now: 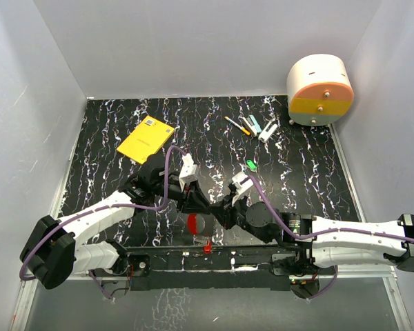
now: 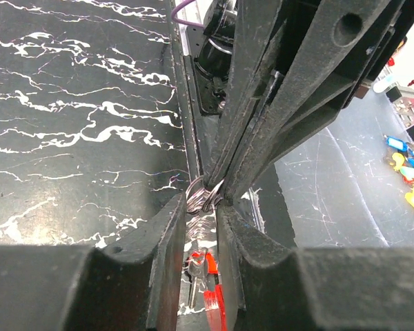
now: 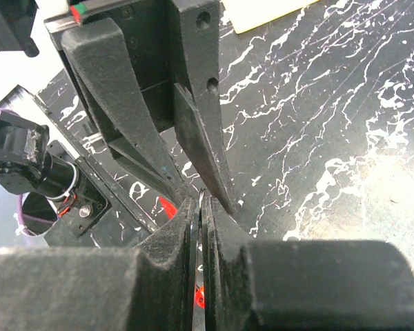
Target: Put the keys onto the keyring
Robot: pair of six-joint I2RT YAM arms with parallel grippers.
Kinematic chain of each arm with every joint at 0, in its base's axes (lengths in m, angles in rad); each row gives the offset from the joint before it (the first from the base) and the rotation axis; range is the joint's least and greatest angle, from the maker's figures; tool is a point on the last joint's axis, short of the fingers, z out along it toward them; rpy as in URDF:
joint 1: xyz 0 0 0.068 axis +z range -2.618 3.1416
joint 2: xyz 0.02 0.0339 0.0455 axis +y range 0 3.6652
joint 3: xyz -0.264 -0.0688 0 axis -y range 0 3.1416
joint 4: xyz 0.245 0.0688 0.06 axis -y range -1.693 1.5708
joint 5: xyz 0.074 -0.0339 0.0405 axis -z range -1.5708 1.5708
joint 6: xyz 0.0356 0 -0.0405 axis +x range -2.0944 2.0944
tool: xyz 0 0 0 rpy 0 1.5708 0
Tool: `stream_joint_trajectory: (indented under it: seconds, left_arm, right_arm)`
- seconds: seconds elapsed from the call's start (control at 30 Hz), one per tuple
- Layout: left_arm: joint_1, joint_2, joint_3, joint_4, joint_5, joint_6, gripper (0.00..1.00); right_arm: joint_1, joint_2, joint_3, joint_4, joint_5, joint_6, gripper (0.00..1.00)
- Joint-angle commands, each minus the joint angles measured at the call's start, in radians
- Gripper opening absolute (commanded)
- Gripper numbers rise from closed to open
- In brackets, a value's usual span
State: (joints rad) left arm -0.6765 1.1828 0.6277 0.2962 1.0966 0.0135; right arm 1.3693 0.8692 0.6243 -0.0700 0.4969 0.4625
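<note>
The keyring (image 2: 205, 195) is a small steel coil held above the black marbled table (image 1: 110, 138) near its front edge, where both arms meet. My left gripper (image 1: 201, 204) has its fingertips part open at the ring from one side; in its wrist view the gripper (image 2: 202, 207) has the ring across its tips. My right gripper (image 1: 218, 207) is shut on the ring's thin edge (image 3: 203, 200) from the opposite side. The keys (image 2: 208, 276), one red and one silver, sit just below the ring between my left fingers. They show as a red patch (image 1: 196, 222) from above.
A yellow box (image 1: 146, 139) lies at the back left. Pens and markers (image 1: 248, 125) and a small green piece (image 1: 251, 165) lie at the back right. A round white, orange and yellow drum (image 1: 320, 89) stands in the far right corner. A small red piece (image 1: 207, 246) sits by the base rail.
</note>
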Motion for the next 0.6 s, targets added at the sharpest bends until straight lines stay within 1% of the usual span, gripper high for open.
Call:
stream_joint_trajectory:
  seconds: [0.0,0.13,0.27,0.43,0.57]
  left_arm:
    - [0.005,-0.016,0.002,0.023,-0.006,-0.023,0.24]
    - [0.006,-0.016,-0.007,0.02,-0.018,-0.026,0.26]
    - [0.005,-0.019,-0.008,0.035,-0.002,-0.049,0.27]
    - [0.008,-0.025,0.008,0.098,0.051,-0.125,0.26]
    - [0.008,-0.028,0.022,0.18,0.105,-0.22,0.21]
  right_arm:
    - [0.028,-0.03,0.003,0.176,0.035,-0.035,0.08]
    - [0.05,-0.022,0.007,0.209,0.048,-0.059,0.08]
    - [0.081,-0.006,0.016,0.224,0.073,-0.078,0.08]
    - [0.101,-0.007,0.008,0.236,0.099,-0.086,0.08]
    - [0.112,-0.019,-0.008,0.257,0.124,-0.092,0.08]
